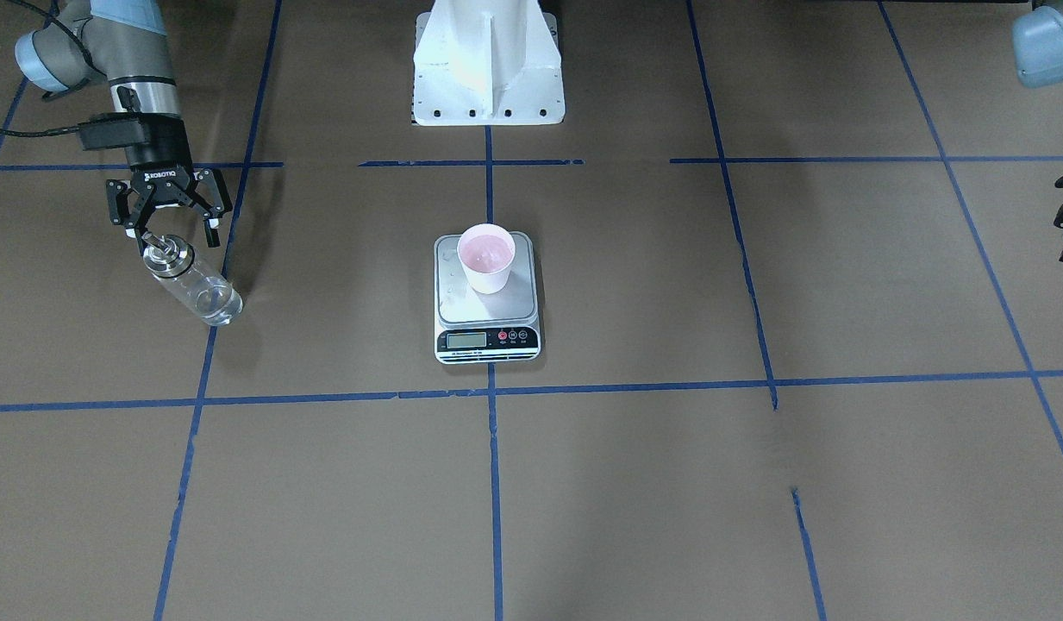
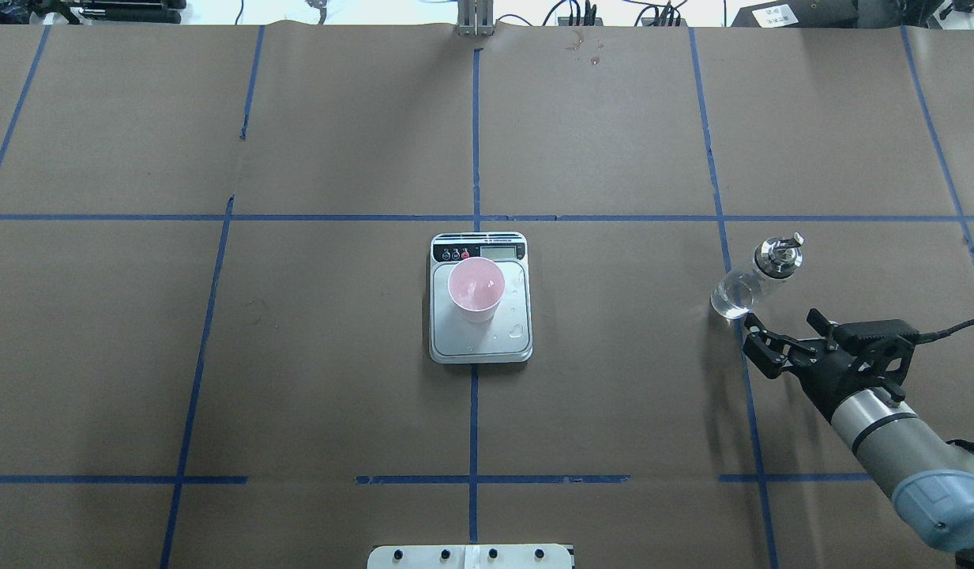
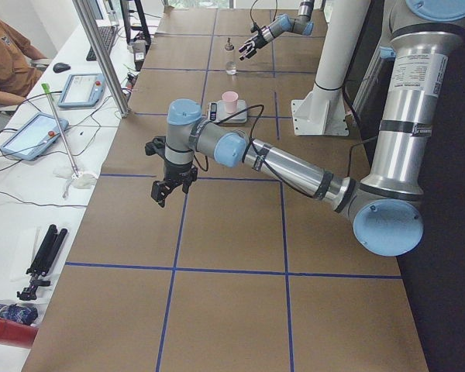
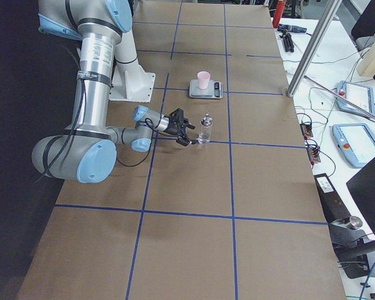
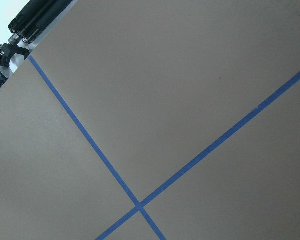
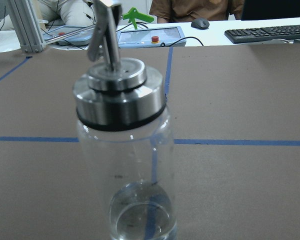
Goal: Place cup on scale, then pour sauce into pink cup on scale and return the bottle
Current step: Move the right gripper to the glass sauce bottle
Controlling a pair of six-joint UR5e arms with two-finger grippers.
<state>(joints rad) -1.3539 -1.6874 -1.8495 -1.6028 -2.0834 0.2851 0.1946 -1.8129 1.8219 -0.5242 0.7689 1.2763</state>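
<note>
The right tool (image 1: pixel 171 231) has its jaws spread wide and holds nothing. It sits level with the upper part of the glass bottle (image 2: pixel 751 280), just beside it; the overhead view shows a small gap between them. The bottle stands upright on the robot's right side of the bench (image 2: pixel 336 356), on a blue tape line (image 2: pixel 473 411), with a little clear sauce (image 6: pixel 140 215) pooled at its bottom. The left tool (image 3: pixel 169 190) hangs over bare paper well away, and its jaws stand wide open.

The pink cup (image 2: pixel 475 291) stands on the scale (image 2: pixel 480 348) at mid-bench, at the middle of the weighing plate.

The main risk seems to be the bottle. It is tall, smooth glass, and a nudge from one finger up near the steel collar could tip it. A grip closed on the collar rather than the body might slip. Droplets (image 2: pixel 517 330) on the platform could let the light cup slide if the spout touches it.

The bench is covered in brown paper. Beyond it are a keyboard (image 6: pixel 270 32), tablets and a seated person (image 3: pixel 8 54).
</note>
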